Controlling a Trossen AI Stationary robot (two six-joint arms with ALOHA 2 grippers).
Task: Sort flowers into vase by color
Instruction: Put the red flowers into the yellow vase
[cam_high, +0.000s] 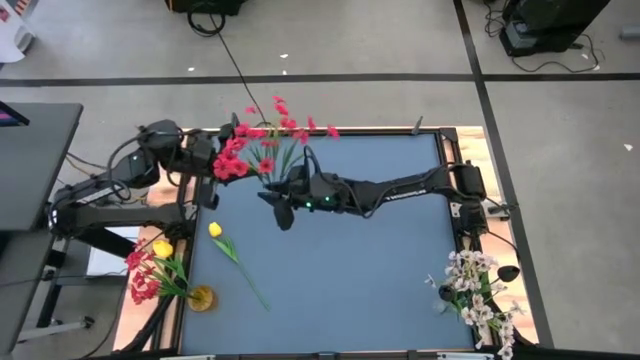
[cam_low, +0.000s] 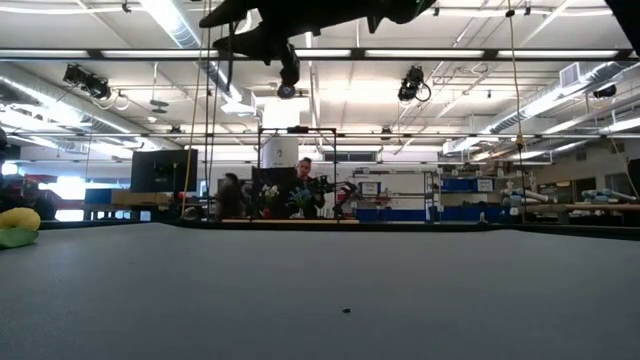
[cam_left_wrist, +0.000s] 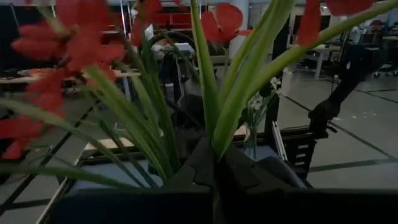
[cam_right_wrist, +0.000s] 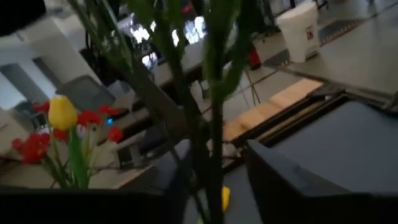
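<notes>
both arms meet over the upper middle of the high view, where a bunch of artificial red flowers with long green blade leaves is held up off the dark blue-grey table. the left gripper comes in from the upper left of that frame, and its wrist view shows its dark fingers pinched round the green stalks at their base, the leaves fanning up and away from it. the right gripper reaches across from the right edge and sits just below and right of the same bunch; its wrist view shows stalks rising between its fingers, but whether they are clamped on them i cannot tell. the stems' long axis runs roughly from the centre of the frame, stalk ends by the right gripper, up toward the top edge, blooms above the left gripper. the amber glass vase, already holding red blooms and a yellow tulip, stands at the lower left corner, nearer the left arm's base, so that arm looks better placed to carry the bunch there. a loose yellow tulip bud on a thin green stem lies on the table slanting toward lower right, and a spray of white blossoms stands at lower right.
</notes>
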